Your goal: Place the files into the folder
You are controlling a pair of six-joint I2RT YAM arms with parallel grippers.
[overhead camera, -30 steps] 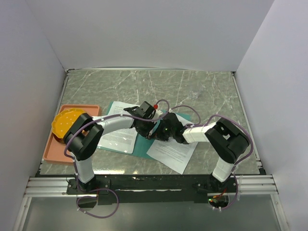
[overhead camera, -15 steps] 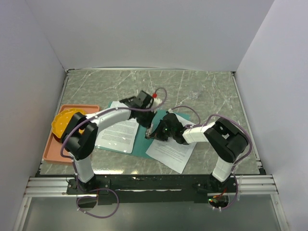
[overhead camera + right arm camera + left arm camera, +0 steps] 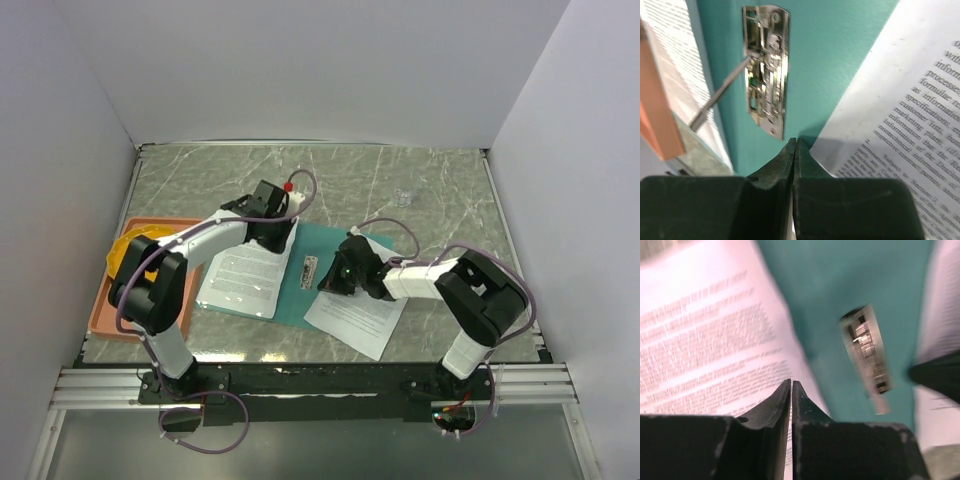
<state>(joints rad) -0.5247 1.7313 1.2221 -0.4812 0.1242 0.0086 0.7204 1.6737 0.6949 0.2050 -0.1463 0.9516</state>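
Lying open on the bench (image 3: pixel 430 190), the folder (image 3: pixel 322 268) carries two sheets (image 3: pixel 248 277); both tools, left (image 3: pixel 791 390) and right (image 3: pixel 795 146), are pressed together (pinching nothing).

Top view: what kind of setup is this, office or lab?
Likely a lab test cell: a marble-patterned table boxed in by plain white walls, with a teal folder and printed sheets as props.

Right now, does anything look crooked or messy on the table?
Yes. One white printed paper sheet lies tilted, hanging off the open teal plastic folder onto the marble table, not squared up like the sheet on the folder's left.
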